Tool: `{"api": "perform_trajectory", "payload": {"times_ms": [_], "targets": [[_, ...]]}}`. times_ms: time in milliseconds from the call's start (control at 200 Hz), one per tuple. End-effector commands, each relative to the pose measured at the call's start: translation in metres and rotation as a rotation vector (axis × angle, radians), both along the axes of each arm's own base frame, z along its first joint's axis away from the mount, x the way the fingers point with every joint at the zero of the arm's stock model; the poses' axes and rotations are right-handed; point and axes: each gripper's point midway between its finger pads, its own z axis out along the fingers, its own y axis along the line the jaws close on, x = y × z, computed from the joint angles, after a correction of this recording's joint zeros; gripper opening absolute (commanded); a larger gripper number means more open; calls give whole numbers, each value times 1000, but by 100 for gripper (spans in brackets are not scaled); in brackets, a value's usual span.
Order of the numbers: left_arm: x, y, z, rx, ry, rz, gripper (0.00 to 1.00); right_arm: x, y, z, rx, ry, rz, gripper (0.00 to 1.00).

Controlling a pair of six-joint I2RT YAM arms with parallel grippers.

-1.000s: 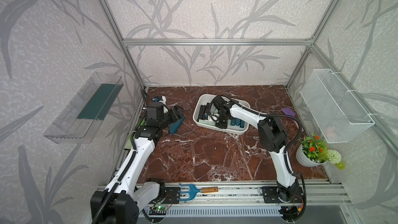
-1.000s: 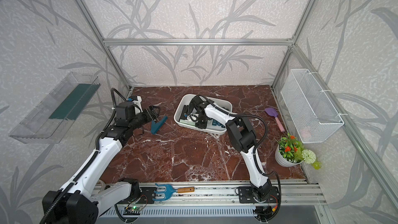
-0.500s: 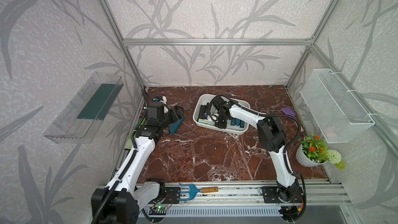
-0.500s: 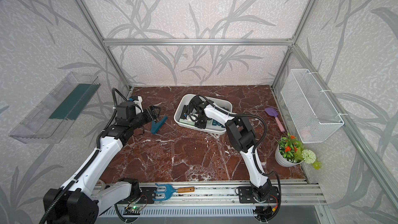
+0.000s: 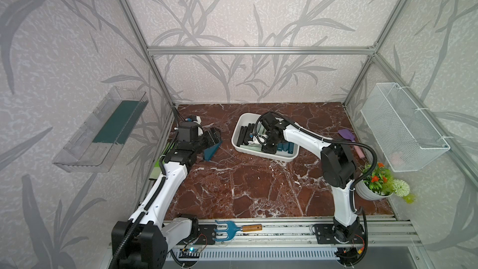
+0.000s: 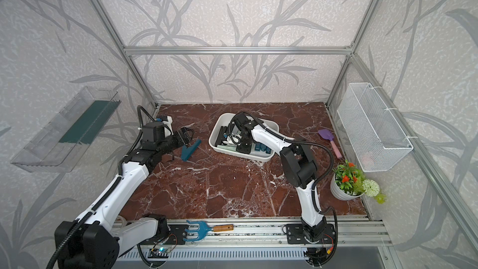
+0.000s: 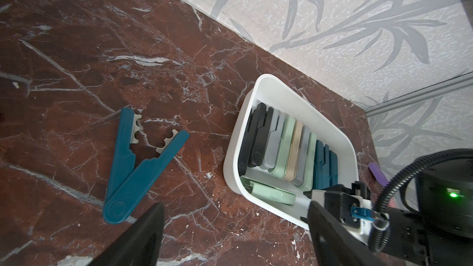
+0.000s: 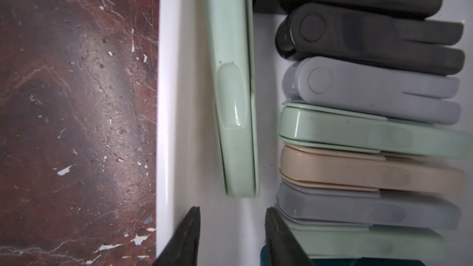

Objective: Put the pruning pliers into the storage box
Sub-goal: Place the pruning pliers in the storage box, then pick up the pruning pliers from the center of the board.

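Observation:
The white storage box (image 5: 236,135) (image 6: 214,135) stands mid-table at the back, holding a row of folded pruning pliers (image 7: 281,149) (image 8: 371,124) in black, grey, mint, beige and teal. My right gripper (image 5: 267,148) (image 8: 233,209) is down inside the box, open, with nothing between its fingers. A mint green pliers (image 8: 235,98) (image 7: 271,194) lies free along the box wall just beyond the fingertips. A dark teal pliers (image 5: 210,150) (image 7: 138,170) lies spread open on the marble left of the box. My left gripper (image 5: 214,137) (image 7: 234,208) hovers beside it, open and empty.
A blue hand rake (image 5: 232,230) lies on the front rail. A purple spatula (image 5: 348,137) and a flower pot (image 5: 372,187) sit at the right. A white wire basket (image 5: 403,130) hangs on the right wall and a clear bin (image 5: 103,130) on the left wall.
My right gripper's jaws have spread apart inside the box, and the mint pliers now lies free. The left jaws widened slightly. The right gripper has risen slightly; the left arm has not shifted noticeably.

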Motion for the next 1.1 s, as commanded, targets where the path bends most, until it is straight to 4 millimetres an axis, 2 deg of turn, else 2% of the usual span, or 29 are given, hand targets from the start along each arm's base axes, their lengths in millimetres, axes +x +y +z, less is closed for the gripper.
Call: {"api": "perform_trajectory", "payload": {"times_ms": [0,160,355,415,435,490,545,700,920,1095], "targets": [[0,16,-17,104,80,32,90,2,0,29,79,-32,-35,43],[1,32,-49,214,252,66,92,27,-6,68,226,-115,-236,40],[1,58,-79,405,444,95,94,42,-20,108,500,-155,-524,42],[3,57,-85,427,471,72,94,44,-25,115,597,-121,-597,43],[4,57,-88,434,480,68,95,44,-26,129,651,-123,-609,42],[6,52,-96,434,499,33,95,43,-30,138,743,-91,-649,43],[7,50,-107,444,532,20,95,46,-37,141,769,-99,-704,44],[12,46,-128,557,590,-27,98,56,-56,131,675,-137,-809,46],[26,38,-151,547,610,-58,98,56,-59,120,693,-130,-821,46],[28,40,-175,563,669,-81,98,55,-60,116,698,-122,-822,46]]}}
